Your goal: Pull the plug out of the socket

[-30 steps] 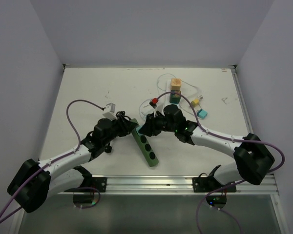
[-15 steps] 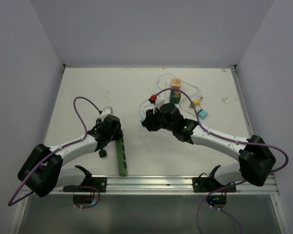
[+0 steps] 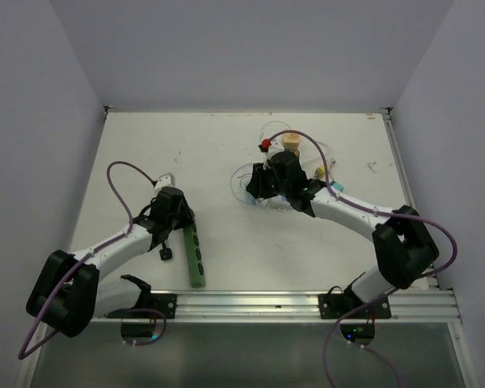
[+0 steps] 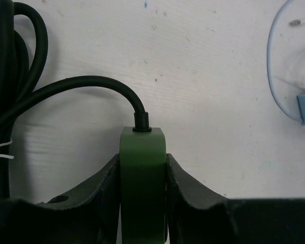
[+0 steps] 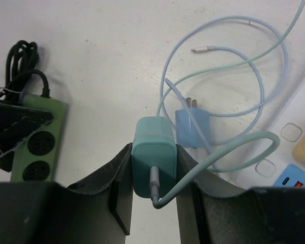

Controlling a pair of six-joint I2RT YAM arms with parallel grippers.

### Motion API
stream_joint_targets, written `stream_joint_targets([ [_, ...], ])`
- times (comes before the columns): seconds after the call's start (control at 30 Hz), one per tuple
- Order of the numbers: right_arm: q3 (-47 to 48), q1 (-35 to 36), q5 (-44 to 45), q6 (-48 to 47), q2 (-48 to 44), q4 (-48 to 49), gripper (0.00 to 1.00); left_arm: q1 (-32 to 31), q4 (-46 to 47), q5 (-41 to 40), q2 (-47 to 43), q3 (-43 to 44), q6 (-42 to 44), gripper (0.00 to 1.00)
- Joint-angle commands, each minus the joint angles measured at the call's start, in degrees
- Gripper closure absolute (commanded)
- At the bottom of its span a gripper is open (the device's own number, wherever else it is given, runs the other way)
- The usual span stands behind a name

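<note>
Plug (image 5: 152,137) of teal colour sits clamped between the fingers of the right tool (image 5: 153,148); the green socket strip (image 5: 38,140) lies to the left of this tool, well apart from the plug, and the left tool (image 4: 142,158) is closed on its cable end; so the pulling step seems done; next the right tool needs, I judge, only to lower the plug to the counter (image 5: 91,51) and release.

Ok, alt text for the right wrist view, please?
The right gripper has its jaws shut on a teal charger plug, apart from the green power strip at left. A blue charger and looped cables lie beyond.
</note>
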Motion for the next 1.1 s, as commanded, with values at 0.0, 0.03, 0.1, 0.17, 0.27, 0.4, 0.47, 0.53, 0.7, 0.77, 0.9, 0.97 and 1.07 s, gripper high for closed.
stream_joint_targets([
  [0.0, 6.1, -1.1, -4.7, 0.9, 5.3, 1.2, 0.93, 4.5, 4.0, 3.8, 0.5, 3.4, 3.2, 1.00],
  [0.03, 7.2, -1.2, -5.9, 0.9, 8.2, 1.0, 0.91, 6.4, 4.0, 5.1, 0.6, 4.1, 3.9, 1.00],
  [0.1, 9.9, -1.7, -6.8, 1.0, 10.9, 1.1, 0.90, 8.3, 4.0, 6.6, 1.3, 6.3, 4.7, 1.00],
  [0.17, 11.7, -1.7, -7.9, 1.3, 14.7, 0.7, 0.88, 11.0, 4.0, 8.1, 2.2, 7.9, 5.5, 1.00],
  [0.27, 14.3, -1.7, -8.2, 2.0, 17.9, 0.4, 0.73, 15.9, 4.0, 11.7, 3.9, 10.5, 5.0, 1.00],
  [0.4, 15.4, -1.8, -8.2, 2.7, 19.0, 0.5, 0.56, 21.2, 6.5, 15.6, 7.0, 13.7, 4.1, 0.98],
  [0.47, 15.9, -1.8, -7.8, 2.5, 19.2, -1.3, 0.52, 22.8, 6.4, 15.8, 9.4, 15.7, 4.6, 0.96],
  [0.53, 16.6, -1.9, -7.5, 1.8, 18.8, -3.2, 0.46, 23.5, 5.9, 15.4, 11.5, 19.3, 5.7, 0.94],
  [0.7, 16.5, -1.9, -7.5, -0.5, 14.9, -8.1, 0.32, 25.0, 2.3, 13.8, 20.0, 30.0, 6.9, 0.87],
  [0.77, 16.3, -1.8, -8.4, -0.7, 12.9, -9.9, 0.29, 25.9, 0.6, 13.8, 24.4, 35.8, 7.6, 0.85],
  [0.9, 14.6, -1.8, -11.8, -0.3, 7.0, -11.8, 0.25, 28.5, -1.0, 15.2, 31.6, 44.4, 8.4, 0.78],
  [0.97, 14.3, -1.9, -15.6, -0.5, 5.6, -13.0, 0.15, 29.9, -1.2, 17.0, 35.9, 48.7, 8.4, 0.75],
  [1.07, 14.0, -2.0, -18.4, -1.1, 4.8, -15.0, 0.11, 30.5, -2.0, 18.2, 41.7, 54.7, 8.9, 0.70],
])
